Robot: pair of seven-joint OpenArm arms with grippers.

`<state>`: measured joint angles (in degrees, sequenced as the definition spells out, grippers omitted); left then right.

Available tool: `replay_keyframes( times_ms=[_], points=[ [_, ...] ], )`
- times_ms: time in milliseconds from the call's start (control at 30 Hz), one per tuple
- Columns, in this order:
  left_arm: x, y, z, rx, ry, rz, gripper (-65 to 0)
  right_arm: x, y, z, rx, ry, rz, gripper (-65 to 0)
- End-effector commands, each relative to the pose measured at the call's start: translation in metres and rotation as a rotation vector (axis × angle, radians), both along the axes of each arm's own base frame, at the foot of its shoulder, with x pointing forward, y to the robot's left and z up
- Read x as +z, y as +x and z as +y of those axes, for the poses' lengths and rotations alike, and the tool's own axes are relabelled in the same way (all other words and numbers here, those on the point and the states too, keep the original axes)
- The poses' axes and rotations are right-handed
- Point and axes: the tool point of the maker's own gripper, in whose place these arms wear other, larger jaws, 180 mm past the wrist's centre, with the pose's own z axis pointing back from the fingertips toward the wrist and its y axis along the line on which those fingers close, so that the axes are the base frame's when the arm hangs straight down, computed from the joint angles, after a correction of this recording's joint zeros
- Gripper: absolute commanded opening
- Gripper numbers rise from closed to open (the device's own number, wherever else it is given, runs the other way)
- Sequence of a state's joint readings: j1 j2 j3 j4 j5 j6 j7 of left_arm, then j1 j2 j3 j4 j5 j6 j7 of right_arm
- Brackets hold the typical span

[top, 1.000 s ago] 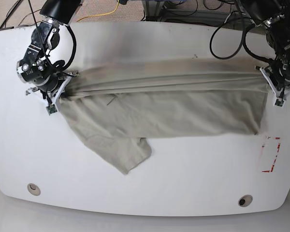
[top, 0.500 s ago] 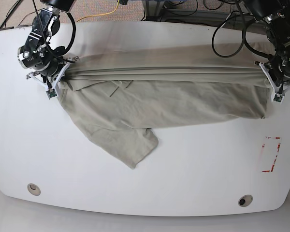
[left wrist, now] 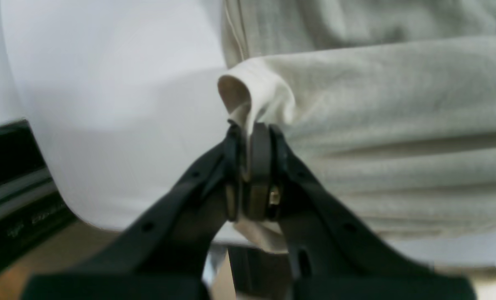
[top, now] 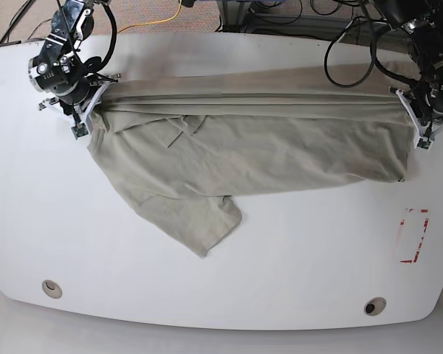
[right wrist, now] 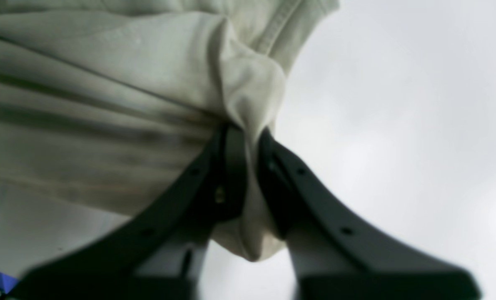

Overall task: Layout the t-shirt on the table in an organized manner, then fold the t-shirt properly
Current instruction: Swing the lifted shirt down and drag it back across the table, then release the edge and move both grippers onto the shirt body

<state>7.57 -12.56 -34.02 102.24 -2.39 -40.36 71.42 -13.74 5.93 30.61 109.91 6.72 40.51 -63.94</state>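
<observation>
I have the shirt [top: 258, 151] stretched between both arms over the table's [top: 207, 295] far half, one sleeve trailing toward the front edge. The left gripper [left wrist: 252, 166] is clamped on a bunched edge; the right gripper [right wrist: 248, 166] pinches its end, jaws slightly apart around cloth. We're at the layout step, I judge. Next: lower it flat, release.

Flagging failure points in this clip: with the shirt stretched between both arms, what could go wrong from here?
1. The right claw shows a visible gap around its pinch of the t-shirt; that corner may slip out.
2. The left claw holds only a small bunch at the hem, so more tension could pull it free.
3. A sleeve lies folded under near the front of the table, so the layout may stay crooked.
</observation>
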Motion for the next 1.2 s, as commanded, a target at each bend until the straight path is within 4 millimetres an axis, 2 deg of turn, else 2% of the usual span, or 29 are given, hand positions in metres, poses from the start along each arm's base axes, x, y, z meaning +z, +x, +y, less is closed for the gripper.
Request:
replay_keyframes(
  times_ms=[0, 100, 200, 300, 400, 600, 767, 933, 1100, 1167],
  points=[
    [0.011, -0.004, 0.016, 0.025, 0.065, 0.022, -63.6, 0.011, 0.0, -0.009, -0.015, -0.049, -0.003, -43.1],
    [0.01, -0.008, 0.017, 0.033, 0.07, 0.043, -58.9, 0.015, -0.001, -0.008, -0.014, -0.058, -0.001, -30.1],
    [0.009, -0.014, 0.019, 0.046, 0.078, 0.075, -46.5, 0.019, -0.002, -0.007, -0.008, -0.067, -0.007, -18.1],
    [0.012, -0.016, 0.02, 0.055, 0.091, 0.088, -31.0, 0.022, 0.001, -0.007, -0.007, -0.071, -0.018, -10.3],
    [0.021, -0.014, 0.02, 0.051, 0.113, 0.071, -22.1, 0.025, 0.004, -0.008, -0.006, -0.074, -0.028, -8.7],
    [0.049, -0.004, 0.033, 0.04, 0.182, 0.027, -21.9, 0.038, 0.02, -0.014, -0.026, -0.08, -0.08, -9.0],
    [0.067, 0.018, 0.034, 0.045, 0.19, -0.047, -22.1, 0.052, 0.035, -0.025, -0.069, -0.085, -0.137, -8.7],
    [0.09, 0.038, 0.043, 0.053, 0.217, -0.112, -22.1, 0.062, 0.048, -0.026, -0.071, -0.085, -0.176, -8.7],
    [0.106, 0.056, 0.043, 0.059, 0.215, -0.176, -22.2, 0.071, 0.061, -0.025, -0.072, -0.077, -0.214, -8.7],
    [0.106, 0.068, 0.033, 0.034, 0.199, -0.185, -22.2, 0.069, 0.069, -0.02, -0.074, -0.052, -0.221, -8.9]
  ],
)
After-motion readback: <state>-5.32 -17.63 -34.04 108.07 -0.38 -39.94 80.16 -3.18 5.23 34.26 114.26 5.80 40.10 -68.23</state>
